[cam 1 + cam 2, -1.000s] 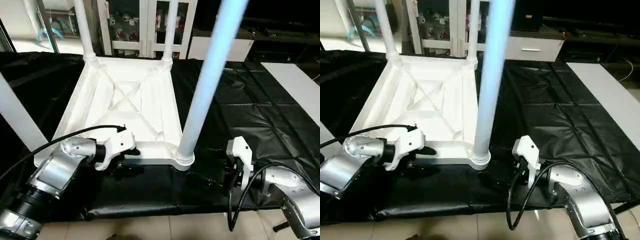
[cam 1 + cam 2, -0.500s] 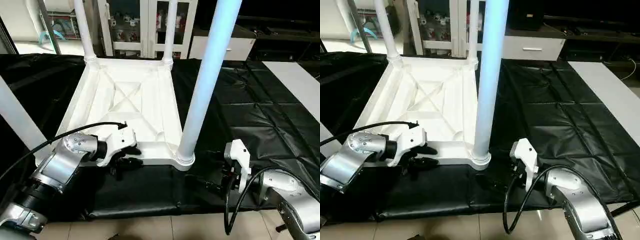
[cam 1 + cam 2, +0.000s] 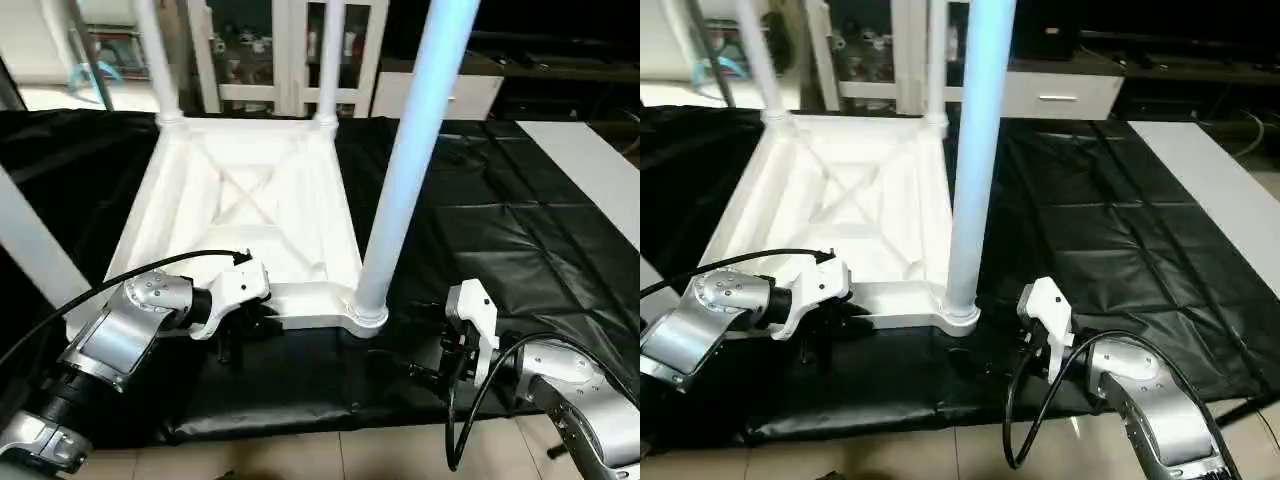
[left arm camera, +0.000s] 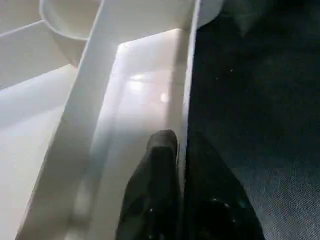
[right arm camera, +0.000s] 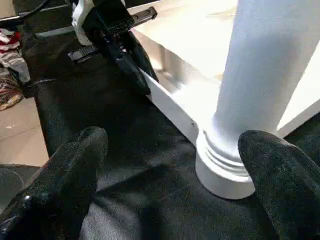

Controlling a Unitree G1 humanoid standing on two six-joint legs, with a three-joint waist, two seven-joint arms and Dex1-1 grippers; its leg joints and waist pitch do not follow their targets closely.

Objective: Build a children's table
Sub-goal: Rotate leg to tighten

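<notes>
White plastic rectangular table top [image 3: 250, 215] lies upside down on the black sheet-covered work table, X-ribbed underside facing up, long axis running near to far; tapered white tube legs stand upright in the two far corner sockets [image 3: 160, 70] and [image 3: 328, 60], a third in the near-right socket [image 3: 400, 190], and a further white leg shows at the left edge [image 3: 30, 250], its seating not visible; left gripper [image 4: 180, 160] sits at the near rim of the top, left of centre; in the left wrist view one black finger [image 4: 155, 190] lies inside the thin white rim wall and the other outside, pressed together on that wall, so it is pinching the near rim; right gripper [image 5: 170, 165] is low on the black sheet just near-right of the near-right leg's ringed base [image 5: 225, 170], fingers spread wide with the base between and beyond them, not touching; judgement: the coming move turns on this leg base lying straight ahead of the right gripper, upright axis, right arm the nearer, while the left steadies the top; versus one second earlier: the left gripper's fingers have closed down from partly open onto the rim; right gripper's spread unchanged; table top and legs not displaced beyond the camera's shift.
</notes>
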